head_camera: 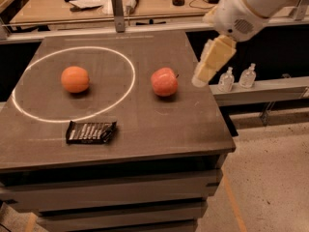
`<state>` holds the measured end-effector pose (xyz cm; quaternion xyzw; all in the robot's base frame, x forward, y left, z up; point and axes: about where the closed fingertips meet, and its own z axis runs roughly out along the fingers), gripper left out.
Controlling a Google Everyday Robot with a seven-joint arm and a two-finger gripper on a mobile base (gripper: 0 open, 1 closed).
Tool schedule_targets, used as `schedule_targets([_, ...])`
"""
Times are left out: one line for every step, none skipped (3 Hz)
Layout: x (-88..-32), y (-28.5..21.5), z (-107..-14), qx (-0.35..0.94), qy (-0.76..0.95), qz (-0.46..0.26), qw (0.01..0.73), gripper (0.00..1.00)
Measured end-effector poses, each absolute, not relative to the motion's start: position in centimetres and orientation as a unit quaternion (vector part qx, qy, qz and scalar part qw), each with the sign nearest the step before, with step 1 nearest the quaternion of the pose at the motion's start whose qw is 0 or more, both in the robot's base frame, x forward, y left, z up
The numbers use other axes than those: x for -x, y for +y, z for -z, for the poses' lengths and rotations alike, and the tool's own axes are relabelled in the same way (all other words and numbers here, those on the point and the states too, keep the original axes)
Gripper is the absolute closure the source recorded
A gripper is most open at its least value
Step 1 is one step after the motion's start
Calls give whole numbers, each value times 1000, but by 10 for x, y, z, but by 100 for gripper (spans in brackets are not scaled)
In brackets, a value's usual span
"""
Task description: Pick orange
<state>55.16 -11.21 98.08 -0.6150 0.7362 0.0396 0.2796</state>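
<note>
Camera view: the orange (75, 79) sits on the left half of the dark bench (159, 129), inside a white painted ring (126, 88) and nearer the far edge than the front one. Nothing touches it and nothing lies over it. Just outside the ring, toward the right edge, is a redder apple (164, 81) with a small stem. It lies between the orange and the gripper (200, 79). A flat dark packet with silvery stripes (91, 131) lies near the front edge, below the orange and just outside the ring.

The gripper hangs above the right edge of the bench, tilted down and leftward, beside the apple and well apart from the orange. Its jaws read as one pale block, so I cannot tell whether they are open or closed. The white arm (246, 6) is cut off at the top right corner.

Beyond the right edge, two small clear bottles (226, 79) stand on a grey ledge. A grey post (116, 4) rises at the far edge. The objects on the wooden table (53, 8) behind include papers and a roll of tape.
</note>
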Motion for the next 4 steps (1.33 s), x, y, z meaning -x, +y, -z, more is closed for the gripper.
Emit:
schedule_targets([-585, -61, -981, 615, 721, -74, 311, 0])
schedule_targets([-613, -19, -977, 613, 714, -96, 323, 0])
schedule_targets([-634, 10, -967, 606, 715, -117, 328, 0])
schedule_targets([-648, 32, -960, 598, 719, -126, 330, 0])
